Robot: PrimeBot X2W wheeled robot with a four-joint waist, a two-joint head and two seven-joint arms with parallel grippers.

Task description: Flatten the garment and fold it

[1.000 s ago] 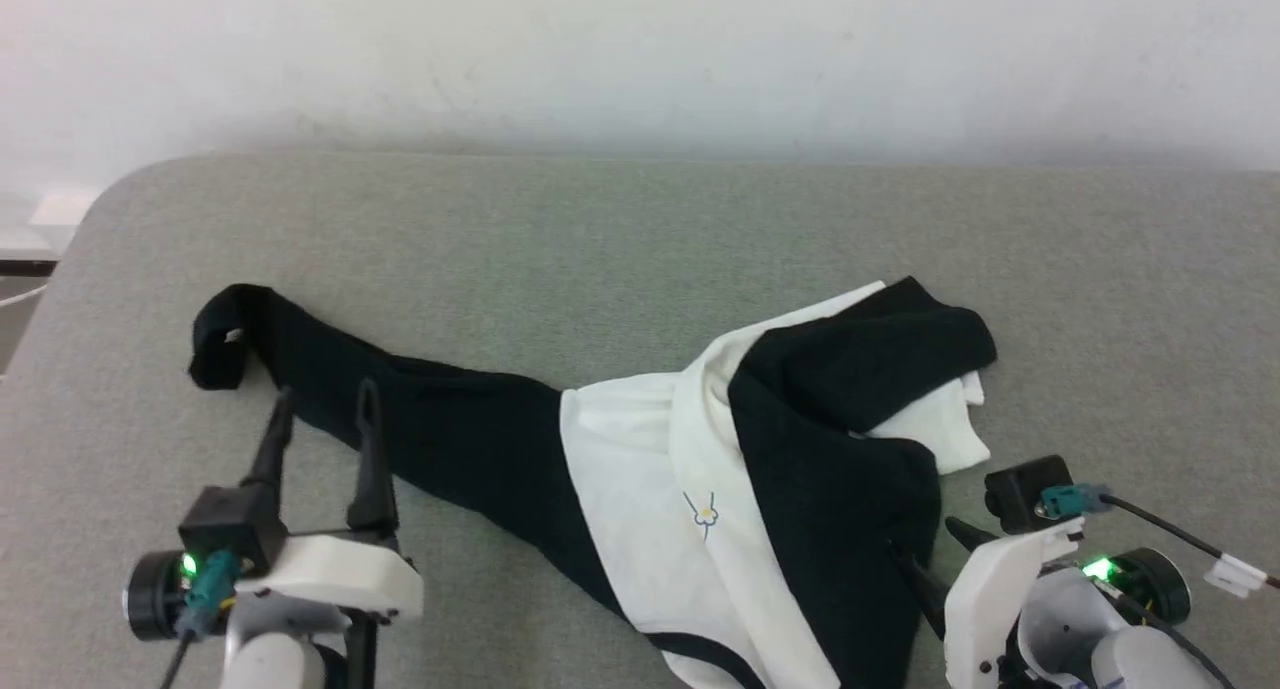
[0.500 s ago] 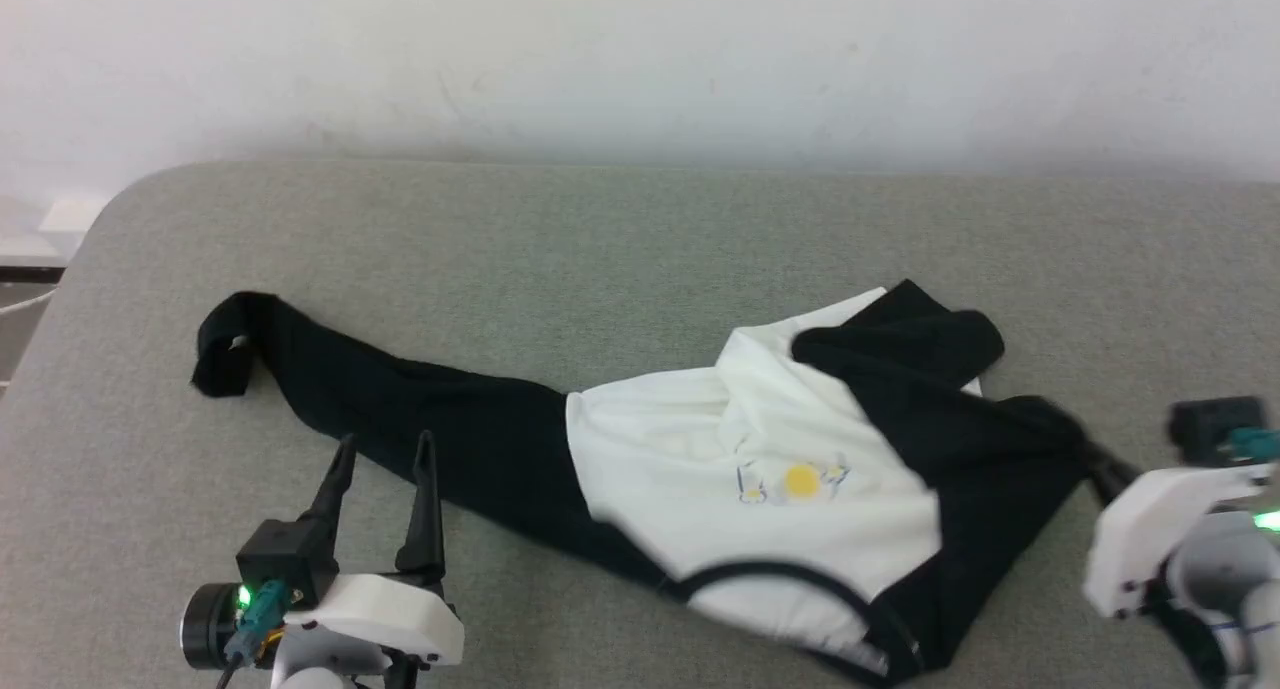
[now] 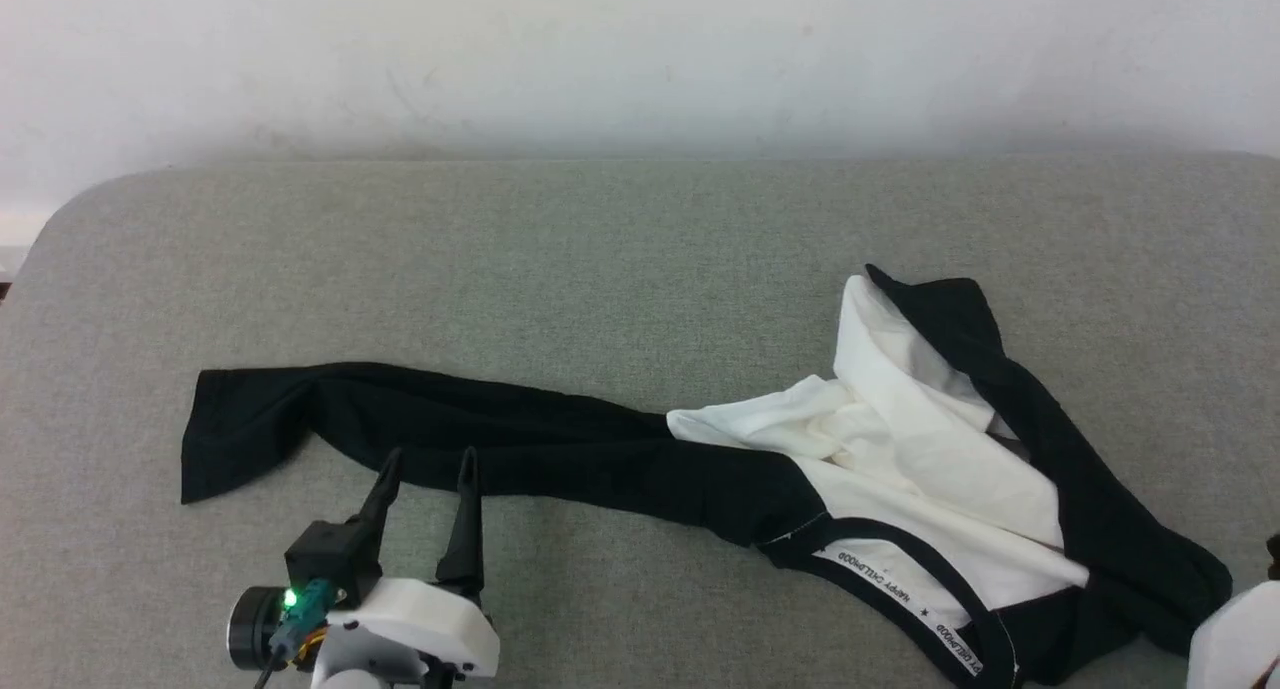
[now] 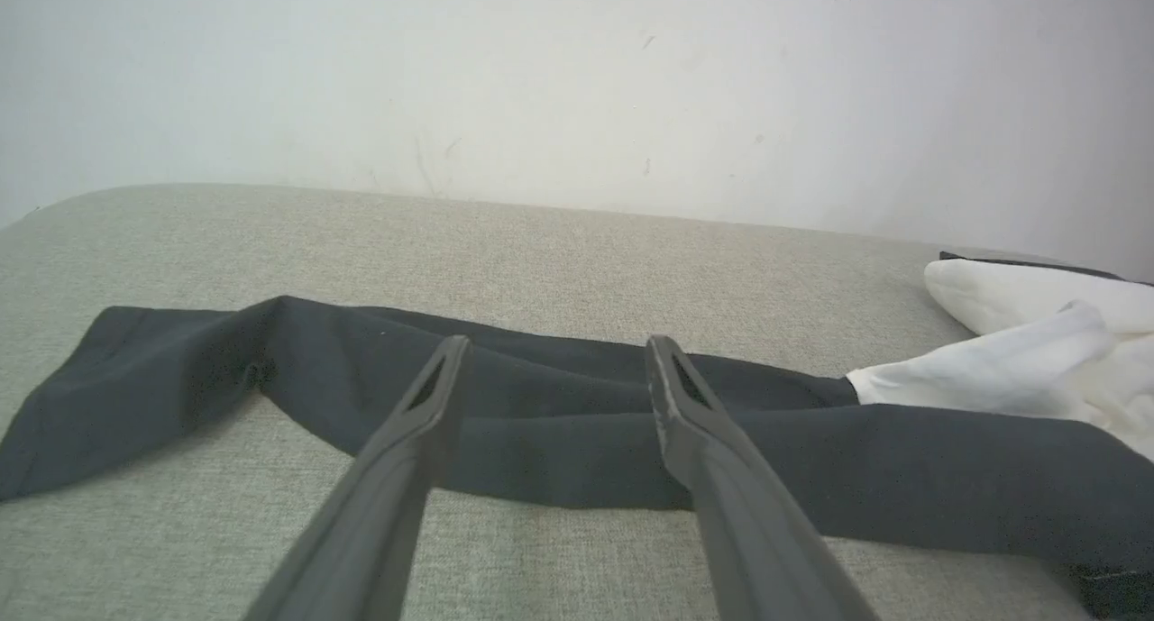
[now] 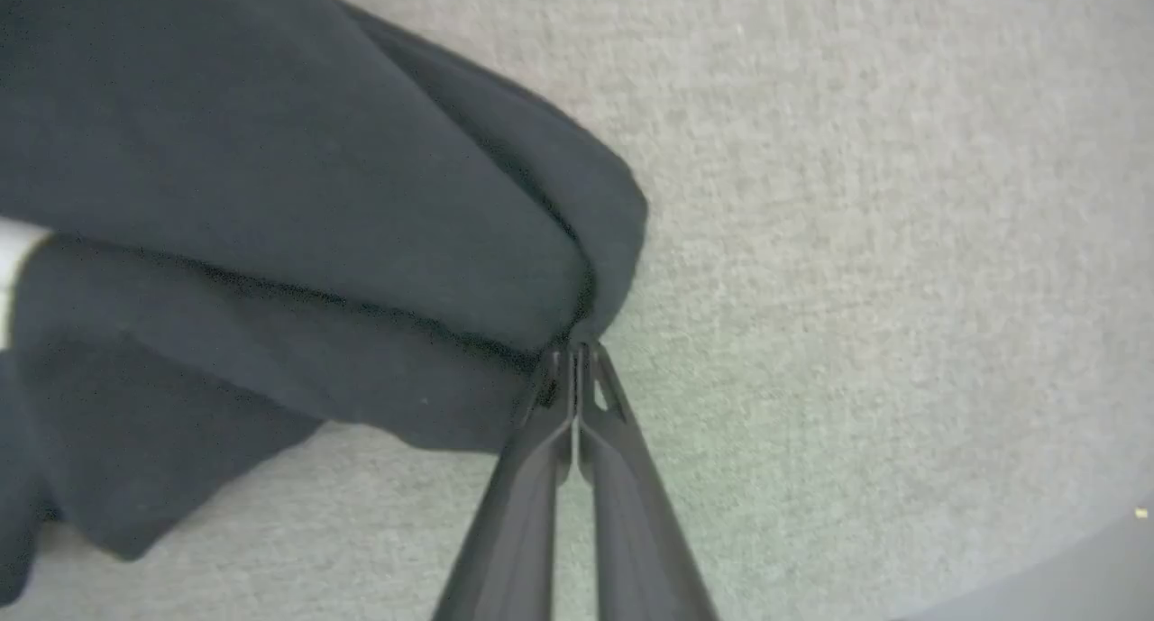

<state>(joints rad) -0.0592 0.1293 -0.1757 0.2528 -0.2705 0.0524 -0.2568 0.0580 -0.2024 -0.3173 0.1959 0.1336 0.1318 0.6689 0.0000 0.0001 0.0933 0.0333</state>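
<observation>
Pinching a fold of black cloth, the right gripper (image 5: 574, 355) is now clenched on the garment (image 3: 900, 449); one second ago it stood open beside the heap. Since then the shirt has been drawn toward the right edge of the bench (image 3: 600, 249). Its long black sleeve (image 3: 450, 434) now lies straight toward the left edge. The left gripper (image 3: 430, 459) hovers released just beside this sleeve. The white body stays bunched, so flattening is, I think, only begun.

The left gripper (image 3: 430, 459) had long dark slotted fingers (image 4: 410, 459), a white housing (image 3: 420, 624), a green light (image 3: 291, 599) and teal connector (image 3: 308, 609).
</observation>
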